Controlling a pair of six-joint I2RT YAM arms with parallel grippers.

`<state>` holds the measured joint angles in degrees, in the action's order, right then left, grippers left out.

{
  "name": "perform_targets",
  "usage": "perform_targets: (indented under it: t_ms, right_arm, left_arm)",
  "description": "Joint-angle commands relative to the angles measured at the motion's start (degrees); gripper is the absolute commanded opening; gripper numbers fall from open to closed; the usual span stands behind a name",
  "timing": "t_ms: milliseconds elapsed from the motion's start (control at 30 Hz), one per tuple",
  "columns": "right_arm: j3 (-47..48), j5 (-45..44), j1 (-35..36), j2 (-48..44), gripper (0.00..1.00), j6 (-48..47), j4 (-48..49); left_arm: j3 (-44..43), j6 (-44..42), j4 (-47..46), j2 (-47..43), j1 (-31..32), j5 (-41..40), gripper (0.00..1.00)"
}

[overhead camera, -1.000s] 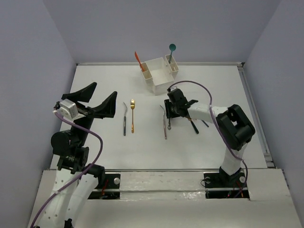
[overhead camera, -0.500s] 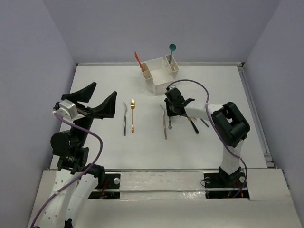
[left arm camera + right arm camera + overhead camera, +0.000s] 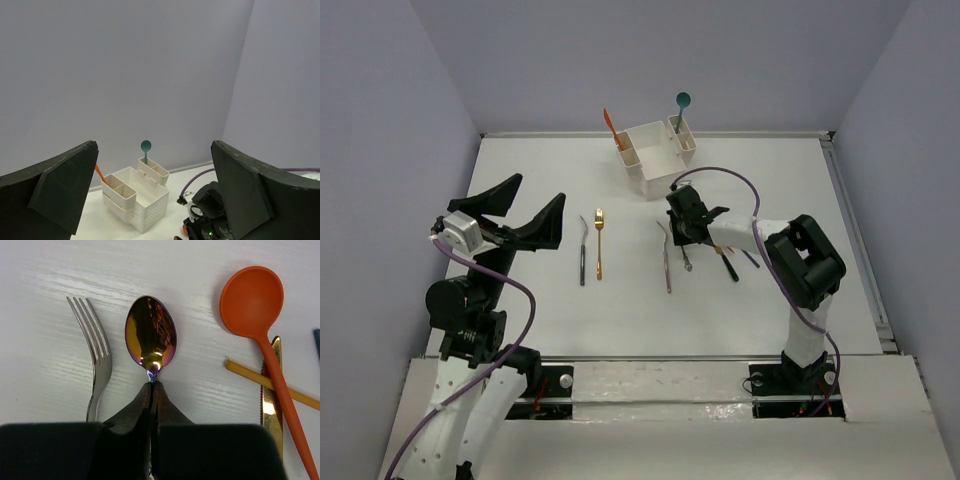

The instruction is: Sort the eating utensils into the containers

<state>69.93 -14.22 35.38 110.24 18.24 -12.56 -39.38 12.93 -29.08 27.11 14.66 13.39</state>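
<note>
Top external, far left: my left gripper (image 3: 540, 195) hangs over the left side of the table with its fingers spread wide and nothing in them.
Loose, left of centre: a black-handled fork (image 3: 582, 250) and a gold fork (image 3: 599, 245) lie side by side, close together but not touching. Nobody's on them yet.
Back centre: the white box (image 3: 655, 155) is near the far edge. An orange utensil (image 3: 611, 128) stands in its left narrow slot and a teal spoon (image 3: 682, 100) in a right one. The big square compartment looks empty from up here.
Right wrist view: my right gripper (image 3: 152, 385) is pinched tight on the neck of the rainbow spoon (image 3: 150, 337), with the silver fork (image 3: 97, 357) just left of it. Can't tell whether the spoon is off the surface yet.
Further right: an orange spoon (image 3: 260, 310) lies across a gold knife (image 3: 270, 405) and a yellow stick (image 3: 245, 372), all bunched together.
Progress, my guess: two pieces filed, one in hand and at least six on the table, so roughly a quarter done.
Surface: flat white table (image 3: 620, 320), faint streaky grain up close.
Room: plain pale lavender walls (image 3: 650, 50) on three sides.
</note>
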Motion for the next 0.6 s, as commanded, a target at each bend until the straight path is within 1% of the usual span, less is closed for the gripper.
perform_targets:
  t_ms: [0,67,100,233,300,400,500,533,567]
  right_arm:
    - [1.70,-2.13,0.48,-2.99,0.00,-2.24,1.29]
    - [1.96,-1.69,0.48,-4.85,0.00,-2.77,3.49]
    - [2.05,-1.26,0.48,-6.77,0.00,-3.03,6.55]
    - [1.52,-1.42,-0.04,-11.44,0.00,-3.82,13.77]
    - [1.96,-1.43,-0.65,-12.93,0.00,-4.87,20.61]
    - [3.63,-1.34,-3.28,-12.85,0.00,-6.37,25.20]
    - [7.40,-0.20,-5.84,-10.22,0.00,-6.73,31.79]
    - [7.85,-0.37,-7.50,-9.35,0.00,-6.73,38.24]
    - [7.85,-0.46,-8.47,-7.34,0.00,-6.73,42.40]
  left_arm:
    - [-1.58,0.08,-3.09,-0.66,0.20,0.24,0.99]
    - [-1.58,0.08,-3.09,-0.57,0.20,0.32,0.99]
    - [-1.58,-0.01,-3.09,-0.48,0.20,0.32,0.99]
    - [-1.49,-0.10,-3.09,-0.57,0.20,0.32,0.99]
    - [-1.58,-0.10,-3.09,-0.48,0.20,0.24,0.99]
    - [-1.58,-0.10,-3.09,-0.40,0.20,0.32,0.99]
    - [-1.58,-0.18,-3.09,-0.39,0.20,0.24,0.99]
    - [-1.58,-0.10,-3.09,-0.22,0.20,0.32,0.99]
    - [-1.58,-0.18,-3.09,-0.31,0.20,0.24,0.99]
